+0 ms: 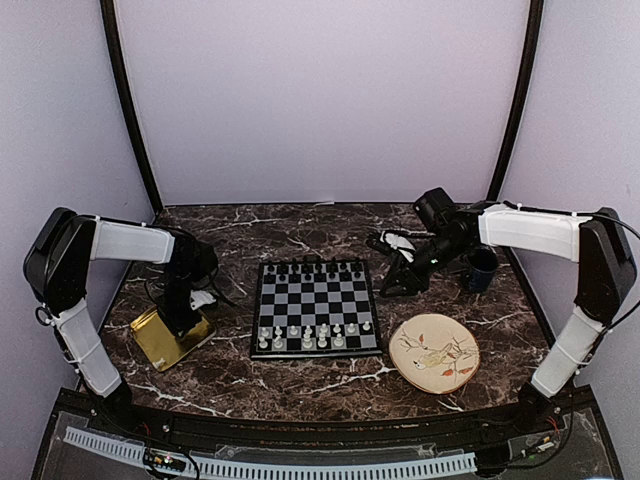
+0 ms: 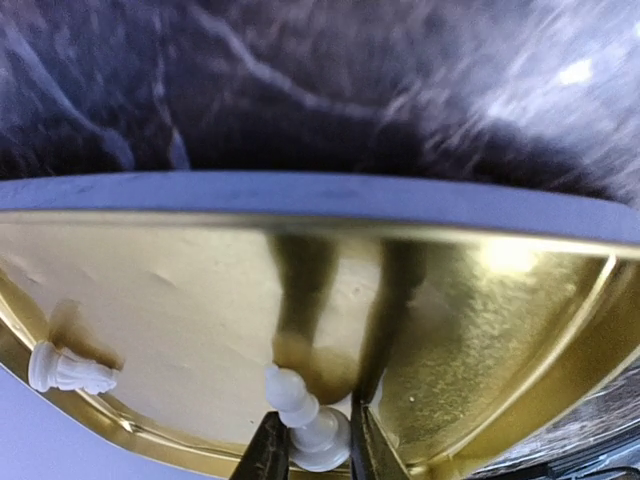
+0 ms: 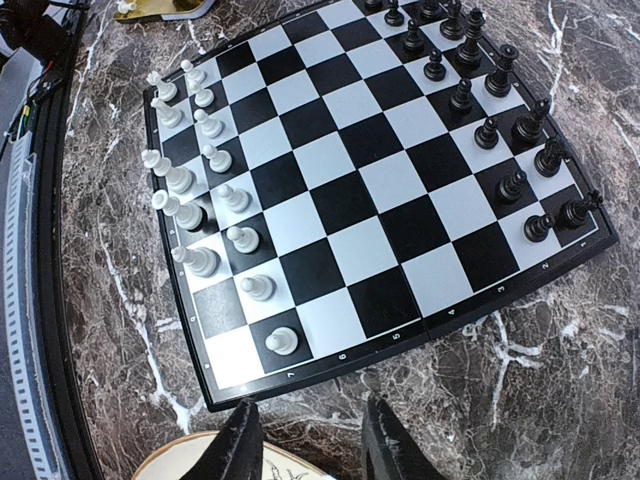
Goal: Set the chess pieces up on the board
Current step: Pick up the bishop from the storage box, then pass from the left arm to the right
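The chessboard (image 1: 318, 308) holds all its black pieces (image 3: 470, 60), and the white rows (image 3: 215, 157) are nearly full. Left of it, in the gold tray (image 2: 180, 300), a white chess piece (image 2: 295, 400) leans, head away from the wrist camera. The left gripper (image 2: 315, 425) flanks it closely, pinching it between the fingers. A second white piece (image 2: 70, 370) lies flat. The right gripper (image 3: 305, 440) hovers beside the chessboard, spread and empty.

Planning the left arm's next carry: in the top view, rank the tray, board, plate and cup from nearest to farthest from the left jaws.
1. Tray: far left, directly under the jaws.
2. Board: centre, just right of the tray.
3. Plate: near right, past the board.
4. Cup: far right, behind the plate.
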Robot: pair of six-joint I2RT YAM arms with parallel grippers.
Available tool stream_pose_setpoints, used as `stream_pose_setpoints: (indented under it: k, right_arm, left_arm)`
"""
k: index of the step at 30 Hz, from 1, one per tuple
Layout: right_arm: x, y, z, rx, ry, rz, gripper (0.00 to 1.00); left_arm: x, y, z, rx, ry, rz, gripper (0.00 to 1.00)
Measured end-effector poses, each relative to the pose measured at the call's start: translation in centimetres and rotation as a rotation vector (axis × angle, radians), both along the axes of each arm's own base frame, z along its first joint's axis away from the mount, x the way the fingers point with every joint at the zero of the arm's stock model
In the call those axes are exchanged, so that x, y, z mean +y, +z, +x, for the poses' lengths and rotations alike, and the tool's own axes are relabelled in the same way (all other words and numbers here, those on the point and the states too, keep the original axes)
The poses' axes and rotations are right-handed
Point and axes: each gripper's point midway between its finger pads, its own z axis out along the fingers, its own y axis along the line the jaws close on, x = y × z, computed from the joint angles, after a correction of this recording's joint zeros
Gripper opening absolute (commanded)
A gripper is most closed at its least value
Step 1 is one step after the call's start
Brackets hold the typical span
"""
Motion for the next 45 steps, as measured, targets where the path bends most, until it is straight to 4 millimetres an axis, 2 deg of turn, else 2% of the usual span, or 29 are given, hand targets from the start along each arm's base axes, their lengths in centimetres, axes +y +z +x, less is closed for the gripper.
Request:
stream_pose_setpoints:
  k: [4, 10, 12, 14, 18, 22, 26, 29, 31, 34, 40, 45]
  right_arm:
    - [0.0, -0.4, -0.1, 0.013, 0.000, -0.007, 0.35]
    - [-0.1, -0.5, 0.0, 0.023, -0.007, -0.020, 0.35]
    - [0.1, -0.1, 0.3, 0.017, -0.011, -0.014, 0.35]
    - [0.3, 0.7, 0.7, 0.006, -0.016, -0.003, 0.35]
    - [1.6, 3.1, 2.1, -0.005, -0.016, 0.036, 0.36]
    - [3.7, 5.2, 4.0, 0.012, -0.015, 0.105, 0.38]
    - [6.1, 5.9, 5.2, 0.108, -0.006, 0.167, 0.40]
    - [7.9, 5.4, 5.5, 0.207, 0.011, 0.201, 0.40]
    - [9.3, 5.1, 5.3, 0.284, 0.027, 0.223, 0.41]
    - [11.0, 4.5, 4.2, 0.381, 0.051, 0.239, 0.43]
    - [13.8, 4.7, 0.8, 0.490, 0.119, 0.248, 0.47]
    - [14.9, 5.0, -1.0, 0.519, 0.152, 0.246, 0.46]
  left_arm:
    - [-0.9, 1.1, 0.8, -0.056, 0.010, -0.056, 0.11]
    - [-2.7, 5.4, 2.2, -0.232, 0.002, -0.189, 0.12]
    - [-4.0, 6.8, 2.5, -0.290, -0.018, -0.256, 0.12]
    - [-5.9, 8.3, 2.6, -0.351, -0.061, -0.343, 0.12]
    - [-11.3, 10.6, 2.1, -0.442, -0.181, -0.551, 0.11]
    - [-16.3, 11.9, 1.6, -0.502, -0.269, -0.743, 0.12]
    - [-20.2, 12.9, 1.4, -0.562, -0.332, -0.887, 0.12]
    - [-22.9, 14.2, 1.5, -0.609, -0.378, -0.984, 0.13]
    - [-24.4, 14.5, 1.8, -0.627, -0.405, -1.031, 0.13]
    - [-26.0, 13.7, 2.0, -0.618, -0.429, -1.056, 0.13]
    - [-28.0, 11.6, 1.9, -0.575, -0.460, -1.061, 0.13]
    - [-28.7, 11.5, 1.7, -0.574, -0.480, -1.079, 0.13]
